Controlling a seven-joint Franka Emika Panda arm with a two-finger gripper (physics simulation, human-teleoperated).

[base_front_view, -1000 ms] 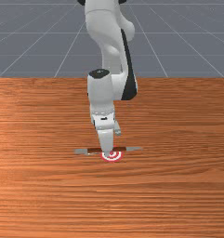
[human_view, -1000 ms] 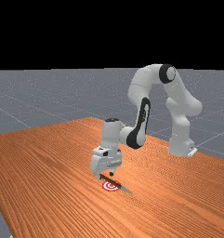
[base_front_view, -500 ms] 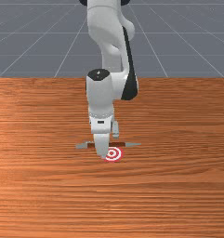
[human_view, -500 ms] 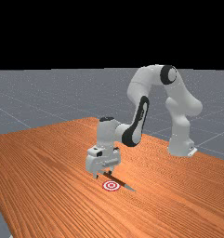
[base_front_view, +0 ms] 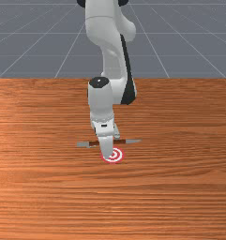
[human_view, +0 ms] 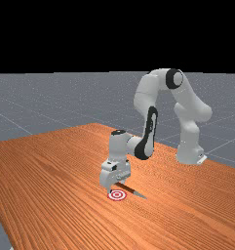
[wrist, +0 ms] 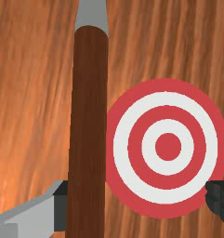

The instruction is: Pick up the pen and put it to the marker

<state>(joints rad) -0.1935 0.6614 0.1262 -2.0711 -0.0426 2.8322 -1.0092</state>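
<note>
Two-finger gripper in white and grey with dark fingertips: stands released, fingers wide apart, low over the round red-and-white ringed marker and its pen-side border. One finger is positioned along the pen's side away from the marker; the other, above the marker's opposite rim.

Slim brown-shafted pen with pale grey tapering ends: lies lengthwise beside the marker, on the arm-base side, shaft between the open fingers but ungrasped. Contact with the orange-brown wooden table: cannot tell.

Step in hand: judged as alignment for the grasp, pick-up not yet achieved. Next, shift the gripper from the marker toward the pen's centreline, keep square to the shaft, then close evenly from both sides. Avoid closing off-centre; likely to roll or push the pen across the marker. After a firm grip, lift slightly, carry to the marker and set down.

Brands, labels, writing: none legible.
</note>
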